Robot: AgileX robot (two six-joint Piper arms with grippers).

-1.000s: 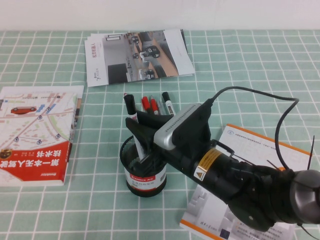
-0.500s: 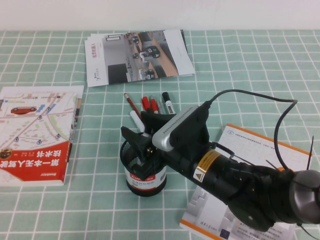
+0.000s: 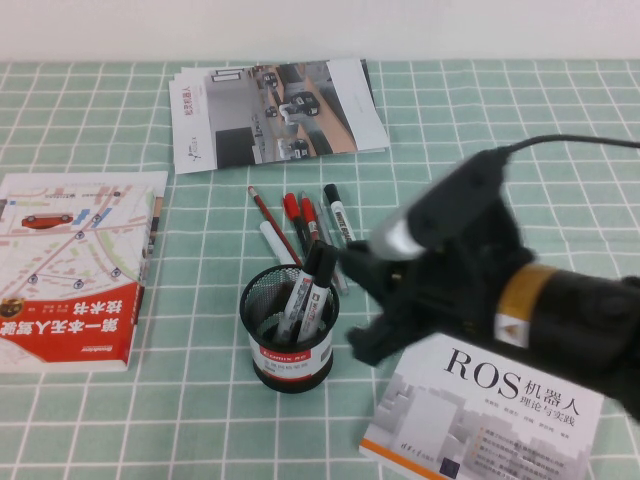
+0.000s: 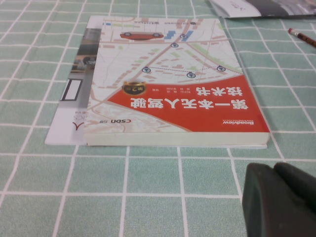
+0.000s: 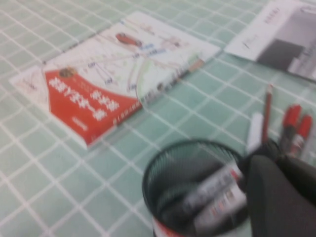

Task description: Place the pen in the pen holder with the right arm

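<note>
The black mesh pen holder [image 3: 262,338] stands in the middle of the table. Two white-barrelled, black-capped pens [image 3: 306,290] lean in it, caps up; I cannot tell them apart. Both show in the right wrist view [image 5: 213,186], inside the holder [image 5: 150,190]. My right gripper [image 3: 362,292] hangs blurred just right of the holder, holding nothing. In the right wrist view [image 5: 282,170] its fingers lie together. My left gripper [image 4: 274,170] is shut and empty, low over the cloth near the red book's corner.
Loose red-capped markers [image 3: 298,214], a red pencil [image 3: 266,212], a white marker [image 3: 273,241] and a black-capped marker [image 3: 337,210] lie behind the holder. A red map book [image 3: 75,265] lies left, brochures [image 3: 275,110] at the back, a ROS book [image 3: 500,415] under my right arm.
The right gripper lowered the pen into the holder, let it go and pulled away to the right. The pen now stands in the cup beside another.
</note>
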